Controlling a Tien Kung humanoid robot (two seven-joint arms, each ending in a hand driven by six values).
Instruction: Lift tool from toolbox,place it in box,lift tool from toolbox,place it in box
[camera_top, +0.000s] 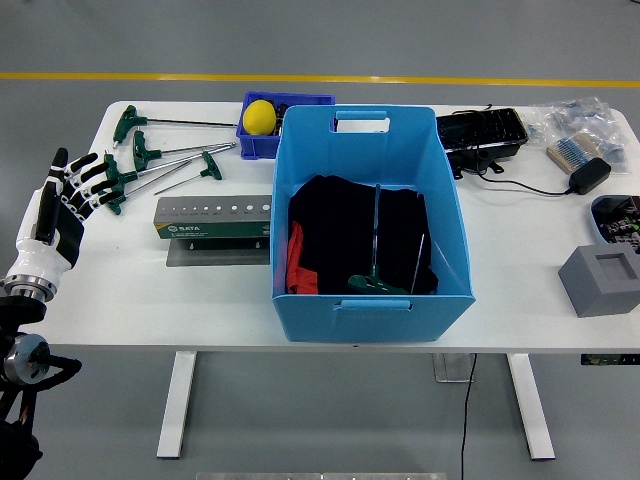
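White table (200, 300) spans the frame, its near edge across the lower part. Left hand (62, 200) sits at the left edge of the frame, over the table's left end, fingers spread wide and holding nothing. Right hand is out of view.

Blue box (372, 215) stands at the centre of the frame, open at the top, with a handle slot in the far wall and one in the near wall. Inside it lies black cloth (335, 230) with a red item (295, 262) along the left wall. One T-handle tool (377, 270) rests on the cloth, its green handle at the near wall and its shaft pointing toward the far wall.

Toolbox (213, 220) lies just left of the box: a long green holder with a grey top carrying a row of holes. Its front face carries white lettering; it reads as "SATA".

Five more T-handle tools (160, 165) lie on the table in the upper left of the frame, four with green handles to the left and shafts pointing right, a smaller one the other way round. The nearest handle lies under the fingertips of the left hand; contact cannot be determined.

Small blue bin (258, 140) holding a yellow ball (260, 116) stands behind the box's far left corner. Black tray (482, 132), cable with adapter (588, 175) and a grey block (603, 280) occupy the right of the frame.
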